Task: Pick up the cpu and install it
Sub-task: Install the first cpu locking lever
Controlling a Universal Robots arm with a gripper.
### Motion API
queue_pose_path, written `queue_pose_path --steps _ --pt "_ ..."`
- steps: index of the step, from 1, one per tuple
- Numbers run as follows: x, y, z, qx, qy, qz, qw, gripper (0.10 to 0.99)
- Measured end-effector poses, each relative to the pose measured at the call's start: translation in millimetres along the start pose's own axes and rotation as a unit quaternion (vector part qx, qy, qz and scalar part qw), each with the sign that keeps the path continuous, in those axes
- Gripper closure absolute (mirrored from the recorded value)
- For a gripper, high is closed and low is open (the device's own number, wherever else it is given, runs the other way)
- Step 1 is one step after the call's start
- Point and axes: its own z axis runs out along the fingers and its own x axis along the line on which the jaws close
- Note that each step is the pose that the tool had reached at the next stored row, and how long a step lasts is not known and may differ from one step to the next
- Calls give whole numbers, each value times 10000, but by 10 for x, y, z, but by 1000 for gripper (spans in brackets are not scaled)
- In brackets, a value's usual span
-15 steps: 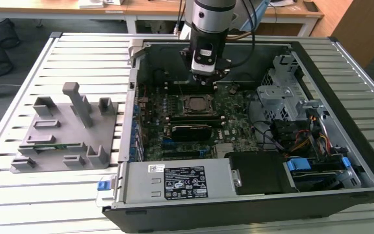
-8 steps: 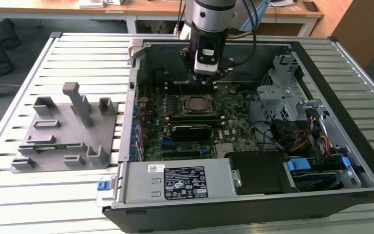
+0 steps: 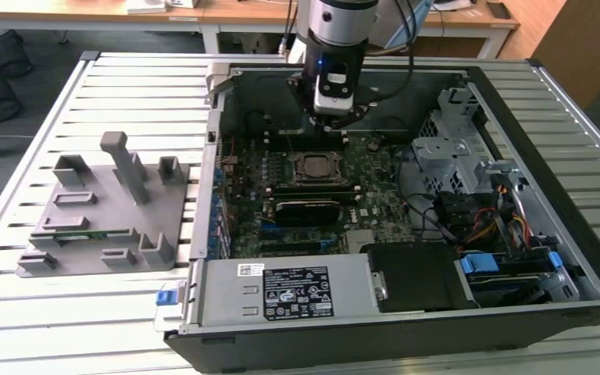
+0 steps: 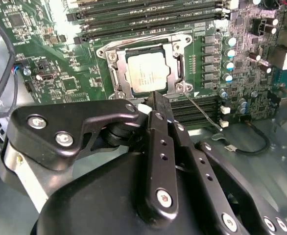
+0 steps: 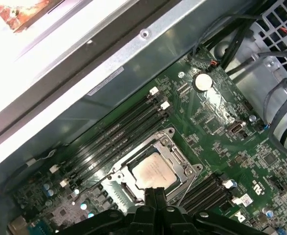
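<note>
The cpu [image 4: 148, 72], a pale silvery square plate, lies flat inside the black-framed socket on the green motherboard [image 4: 50, 58]; it also shows in the first wrist view [image 5: 152, 171] and in the exterior view [image 3: 316, 166]. My gripper [image 4: 156, 96] hangs just above the socket's edge, its two black fingers pressed together with nothing between them. In the first wrist view the gripper [image 5: 153, 192] ends at the cpu's rim. In the exterior view the gripper [image 3: 331, 119] stands over the board, just behind the socket.
The open computer case [image 3: 212, 195] lies on a slatted table. A grey fixture block [image 3: 102, 211] sits at the exterior view's left. Inside the case are the power supply [image 3: 279, 291], a metal drive cage [image 3: 456, 148] and loose cables [image 3: 487, 219]. Memory slots [image 5: 119, 134] flank the socket.
</note>
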Motion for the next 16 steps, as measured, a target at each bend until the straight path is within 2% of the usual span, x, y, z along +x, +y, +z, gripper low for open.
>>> queue_pose_path --steps 4,8,12,16 --pt "0 0 -1 15 2 -359 9994 980" --pt "0 0 -1 28 4 -726 9974 980" --pt "0 0 -1 41 7 -1085 9941 980" --pt "0 0 -1 54 9 -1449 9894 980"
